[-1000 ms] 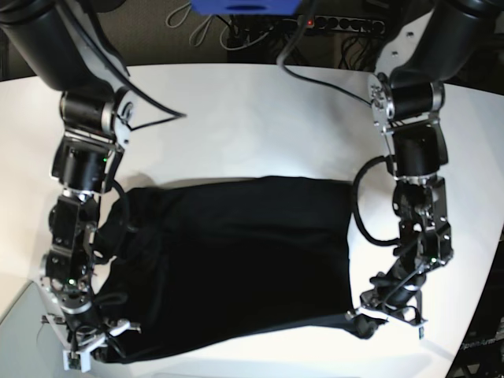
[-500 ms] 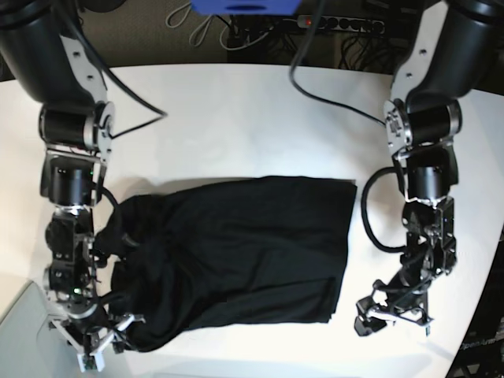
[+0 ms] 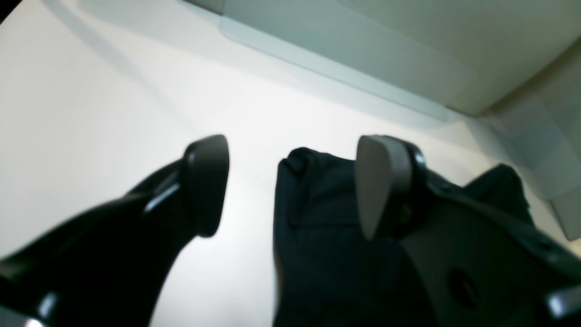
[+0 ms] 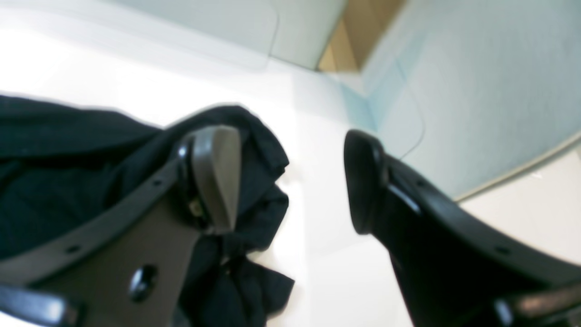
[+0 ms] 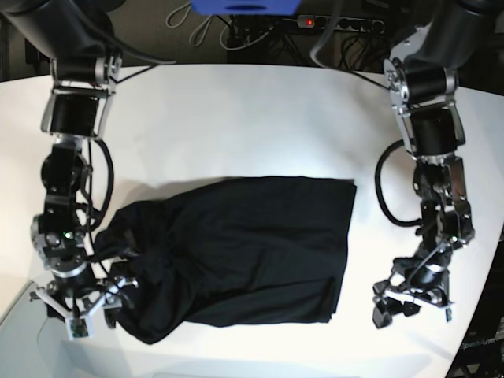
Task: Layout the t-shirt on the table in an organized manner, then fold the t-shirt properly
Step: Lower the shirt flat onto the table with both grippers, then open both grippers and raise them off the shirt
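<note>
The black t-shirt [image 5: 236, 248] lies rumpled on the white table [image 5: 236, 118], bunched at its left side, no print showing. My left gripper [image 5: 409, 303] hovers to the right of the shirt's lower right corner, apart from it. In the left wrist view its fingers [image 3: 206, 181] stand open, with the t-shirt [image 3: 317, 236] lying on the table [image 3: 91, 113] beyond them. My right gripper [image 5: 75, 311] sits at the shirt's bunched lower left corner. In the right wrist view the right gripper [image 4: 290, 181] is open with only table in the gap, and the t-shirt [image 4: 68, 159] lies behind one finger [image 4: 218, 177].
The table's curved edge [image 5: 472, 315] runs close behind the left gripper at the lower right. Cables and a power strip [image 5: 339, 24] lie beyond the far edge, below a blue object [image 5: 244, 6]. Both arms' black cables hang near the shirt's sides.
Both grippers have opened and let go of the shirt's near corners. The near hem has drawn back into a looser heap, and the left gripper has moved right, away from the cloth.
</note>
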Robot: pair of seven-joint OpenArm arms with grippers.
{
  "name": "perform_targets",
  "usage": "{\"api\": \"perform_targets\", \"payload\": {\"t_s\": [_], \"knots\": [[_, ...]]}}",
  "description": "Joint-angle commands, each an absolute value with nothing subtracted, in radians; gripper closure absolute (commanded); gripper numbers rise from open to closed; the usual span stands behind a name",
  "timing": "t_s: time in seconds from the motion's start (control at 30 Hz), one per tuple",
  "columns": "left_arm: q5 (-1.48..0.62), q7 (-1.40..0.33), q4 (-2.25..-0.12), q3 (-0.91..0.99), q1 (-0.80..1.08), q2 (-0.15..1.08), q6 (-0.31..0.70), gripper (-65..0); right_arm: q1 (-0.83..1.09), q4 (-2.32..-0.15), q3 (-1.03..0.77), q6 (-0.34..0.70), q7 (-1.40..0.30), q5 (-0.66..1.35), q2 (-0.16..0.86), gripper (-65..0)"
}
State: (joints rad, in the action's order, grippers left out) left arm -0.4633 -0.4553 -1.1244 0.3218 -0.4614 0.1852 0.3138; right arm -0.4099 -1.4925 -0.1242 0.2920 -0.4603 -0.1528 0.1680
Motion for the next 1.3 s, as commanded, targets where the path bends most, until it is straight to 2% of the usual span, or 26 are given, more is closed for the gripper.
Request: {"api": "perform_targets", "payload": {"t_s": [0.0,0.27,0.6,1.27], "knots": [[-0.476,-0.43,-1.164,0.32,-0.473,0.196,0.321,-42.3,-0.423,-1.531,-0.142,0.289,-0.437,-0.15,0.176,-36.6],[-0.476,-0.43,-1.274,0.325,-0.297,0.202,0.321,-42.3,-0.265,-1.626,-0.188,0.289,-0.437,-0.148,0.171,-36.6],[-0.476,-0.43,-1.322,0.325,-0.197,0.203,0.321,-42.3,-0.153,-1.735,-0.188,0.289,-0.437,-0.148,0.17,-37.0],[-0.47,-0.43,-1.331,0.326,-0.13,0.205,0.321,-42.3,-0.079,-1.765,-0.189,0.291,-0.437,-0.147,0.17,-37.0]]}}
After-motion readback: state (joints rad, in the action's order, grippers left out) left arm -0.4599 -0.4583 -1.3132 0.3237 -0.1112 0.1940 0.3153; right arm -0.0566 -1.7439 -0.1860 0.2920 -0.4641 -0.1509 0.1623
